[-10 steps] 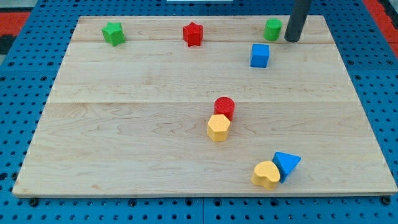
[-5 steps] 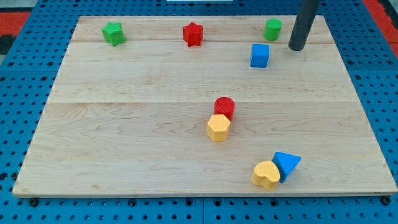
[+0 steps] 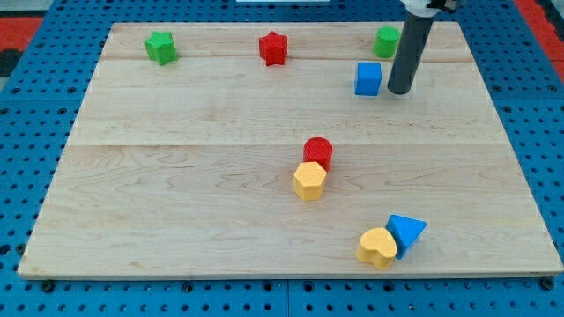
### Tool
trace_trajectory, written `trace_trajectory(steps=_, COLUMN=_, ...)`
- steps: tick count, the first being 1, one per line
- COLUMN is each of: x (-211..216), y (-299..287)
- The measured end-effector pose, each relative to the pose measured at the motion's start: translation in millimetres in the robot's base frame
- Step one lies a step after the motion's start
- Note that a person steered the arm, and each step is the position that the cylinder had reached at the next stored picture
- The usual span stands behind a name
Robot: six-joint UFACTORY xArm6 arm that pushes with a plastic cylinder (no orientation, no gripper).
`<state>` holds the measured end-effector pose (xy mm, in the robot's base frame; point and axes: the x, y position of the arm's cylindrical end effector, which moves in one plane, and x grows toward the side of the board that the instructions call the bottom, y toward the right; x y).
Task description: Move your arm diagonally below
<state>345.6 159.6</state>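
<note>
My tip rests on the wooden board near the view's top right, just right of the blue cube with a small gap between them. The green cylinder stands above and slightly left of the tip, partly beside the rod. A red star and a green star lie along the top edge. A red cylinder touches a yellow hexagon near the middle. A yellow heart touches a blue triangle at the bottom right.
The board lies on a blue pegboard table. A red strip shows at the view's top left corner and another at the top right.
My tip has moved down and a little to the left, from beside the green cylinder to beside the blue cube. No block has moved.
</note>
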Motion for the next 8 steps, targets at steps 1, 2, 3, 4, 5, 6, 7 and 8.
trace_trajectory(steps=1, x=0, y=0)
trace_trajectory(steps=2, x=1, y=23)
trace_trajectory(steps=3, x=2, y=28)
trace_trajectory(steps=4, x=4, y=41)
trace_trajectory(steps=5, x=4, y=41)
trace_trajectory(steps=6, x=33, y=41)
trace_trajectory(steps=7, x=109, y=30)
trace_trajectory(steps=8, x=82, y=53)
